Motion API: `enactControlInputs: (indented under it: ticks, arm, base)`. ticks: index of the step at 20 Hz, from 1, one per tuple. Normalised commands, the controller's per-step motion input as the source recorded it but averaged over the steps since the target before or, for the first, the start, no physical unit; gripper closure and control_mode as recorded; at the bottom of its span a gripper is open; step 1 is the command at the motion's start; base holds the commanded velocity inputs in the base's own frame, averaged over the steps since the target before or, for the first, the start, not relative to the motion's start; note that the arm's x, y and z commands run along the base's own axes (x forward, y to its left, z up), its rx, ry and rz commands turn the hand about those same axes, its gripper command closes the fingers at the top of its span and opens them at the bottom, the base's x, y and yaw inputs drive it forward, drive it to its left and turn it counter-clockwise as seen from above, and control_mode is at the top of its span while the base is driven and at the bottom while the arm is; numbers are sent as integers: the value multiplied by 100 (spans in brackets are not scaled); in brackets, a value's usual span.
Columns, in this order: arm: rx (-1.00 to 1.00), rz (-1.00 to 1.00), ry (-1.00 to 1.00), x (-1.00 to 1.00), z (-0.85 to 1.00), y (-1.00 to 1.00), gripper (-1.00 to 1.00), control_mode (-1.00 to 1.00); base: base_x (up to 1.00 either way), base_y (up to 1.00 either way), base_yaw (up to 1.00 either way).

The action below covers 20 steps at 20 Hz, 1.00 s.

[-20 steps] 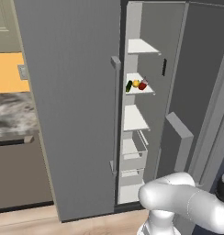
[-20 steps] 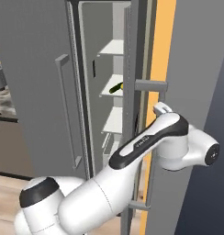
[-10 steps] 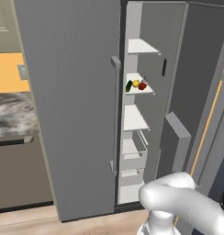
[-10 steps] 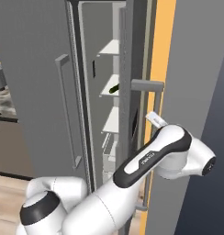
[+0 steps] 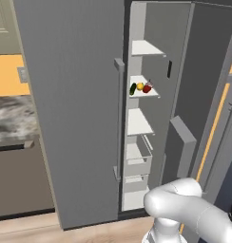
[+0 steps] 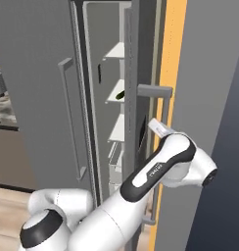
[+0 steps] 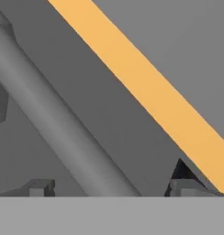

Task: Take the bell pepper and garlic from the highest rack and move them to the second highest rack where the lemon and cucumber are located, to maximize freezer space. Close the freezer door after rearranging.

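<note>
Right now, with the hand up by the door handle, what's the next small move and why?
Probably push the door further shut. The food already sits together on the second rack, and the open pincer straddles the handle bar, while the door stands partly open.

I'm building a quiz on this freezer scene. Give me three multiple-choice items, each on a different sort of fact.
1. Where does the produce sit in the left base view?
A. top shelf
B. second shelf from the top
C. bottom drawer

2. How many produce items show on that shelf?
A. one
B. three
C. six

3. How is the end effector in the hand view?
A. open
B. shut on the handle
C. shut on a lemon

Answers:
B, the lemon lies on the second shelf of the freezer.
B, one dark green, one yellow, one red.
A, the end effector has its tips wide apart, astride the door handle.
</note>
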Motion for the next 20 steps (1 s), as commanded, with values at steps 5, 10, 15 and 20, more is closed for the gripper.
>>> enactControlInputs:
  ticks: [5, 10, 15, 20]
  arm:
    - [-3, 3, -1, 12, 0, 99, -100, -100]
    - [-4, 1, 0, 24, 3, 100, -100, -100]
    - [-6, 0, 0, 31, 0, 100, -100, -100]
    - [-2, 0, 0, 63, 0, 100, -100, -100]
  base:
    - [0, 0, 0]
    - [0, 0, 0]
    - [0, 0, 0]
    - [0, 0, 0]
